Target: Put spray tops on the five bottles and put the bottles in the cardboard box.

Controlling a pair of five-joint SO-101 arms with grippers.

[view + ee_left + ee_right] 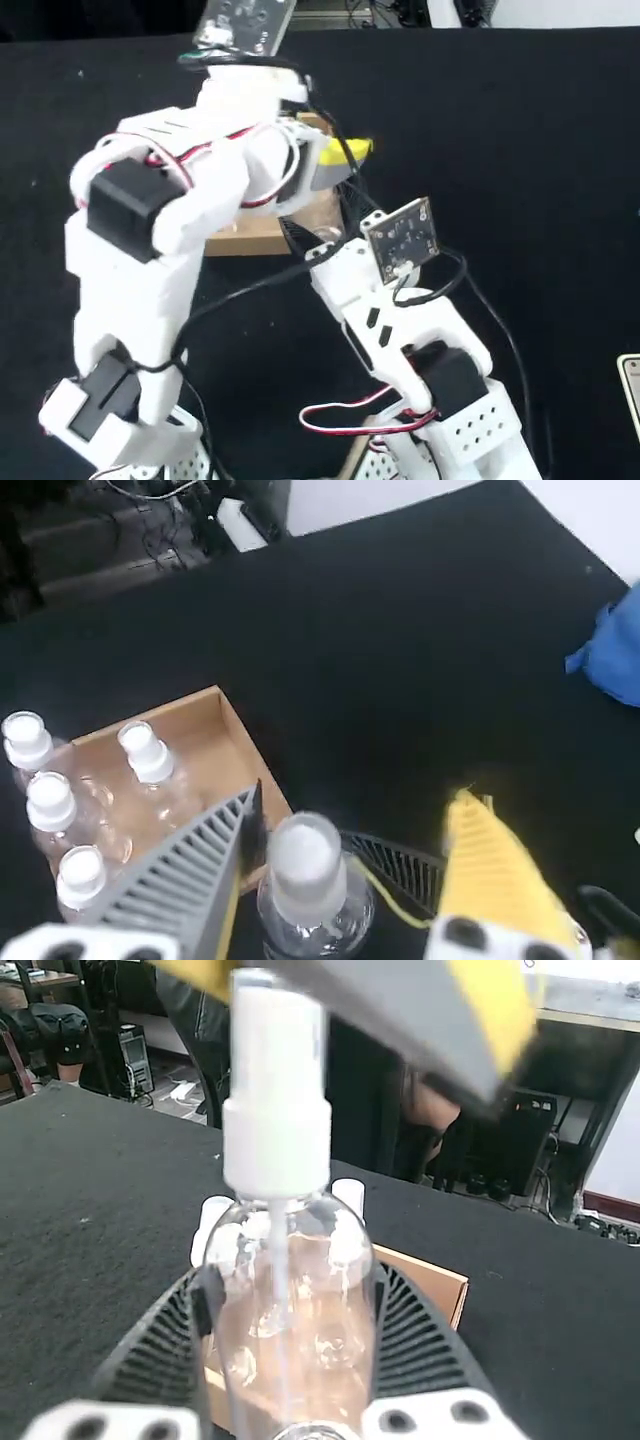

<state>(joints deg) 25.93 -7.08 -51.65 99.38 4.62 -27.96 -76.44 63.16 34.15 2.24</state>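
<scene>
A clear bottle [300,1360] with a white spray top [275,1110] stands upright between black ribbed fingers, with my right gripper [292,1285] shut on its body. My left gripper [357,800] hangs open over the same spray top [305,852]. Its grey finger is close beside the top and its yellow finger [490,865] stands well off. The cardboard box [225,720] lies just behind and holds several capped bottles [150,755]. In the high view the left gripper [335,160] is above the box [250,238], and the arms hide the held bottle.
Black cloth covers the table [520,130]. A blue object [610,655] lies far off toward one table corner. A pale flat item [630,385] sits at the table's right edge. Chairs and cables stand beyond the table's back edge.
</scene>
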